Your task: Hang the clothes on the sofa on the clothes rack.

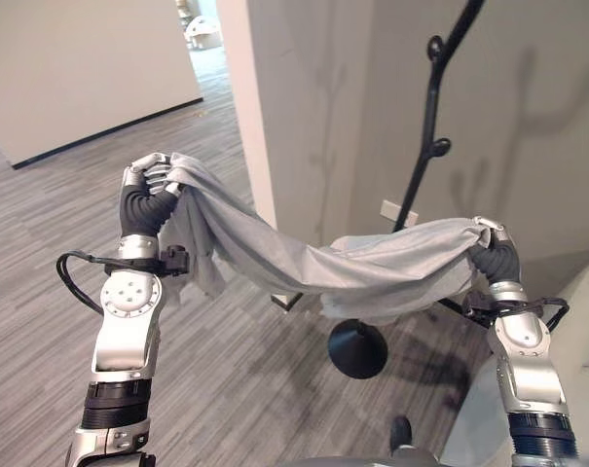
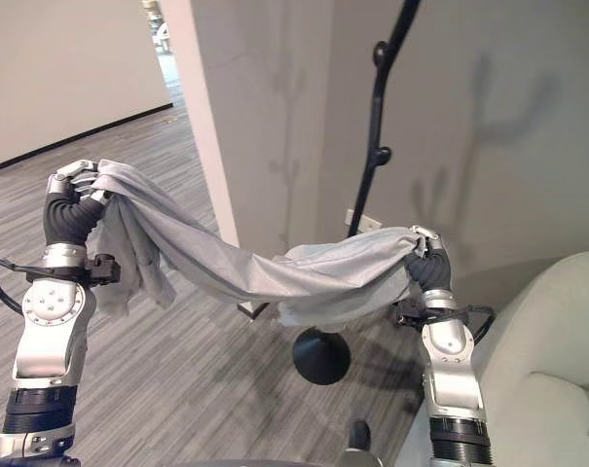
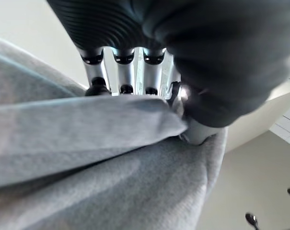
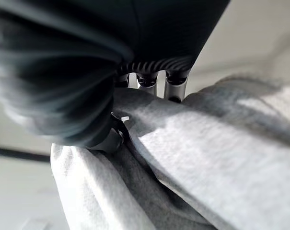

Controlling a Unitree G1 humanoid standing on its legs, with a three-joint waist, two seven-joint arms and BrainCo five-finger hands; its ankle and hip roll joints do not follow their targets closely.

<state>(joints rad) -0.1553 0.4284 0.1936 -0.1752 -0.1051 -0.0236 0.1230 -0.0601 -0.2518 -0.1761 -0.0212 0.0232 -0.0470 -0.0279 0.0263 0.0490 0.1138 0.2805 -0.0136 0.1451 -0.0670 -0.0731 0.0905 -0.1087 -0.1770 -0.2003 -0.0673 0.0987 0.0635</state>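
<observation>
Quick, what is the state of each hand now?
Left hand: shut on one end of the grey garment.
Right hand: shut on the garment's other end.

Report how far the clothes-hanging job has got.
Done: the grey garment is off the sofa, held up in the air. In hand: the left hand and right hand each grip one end, the cloth sagging between them in front of the black clothes rack. Left: getting it onto a rack hook.
</observation>
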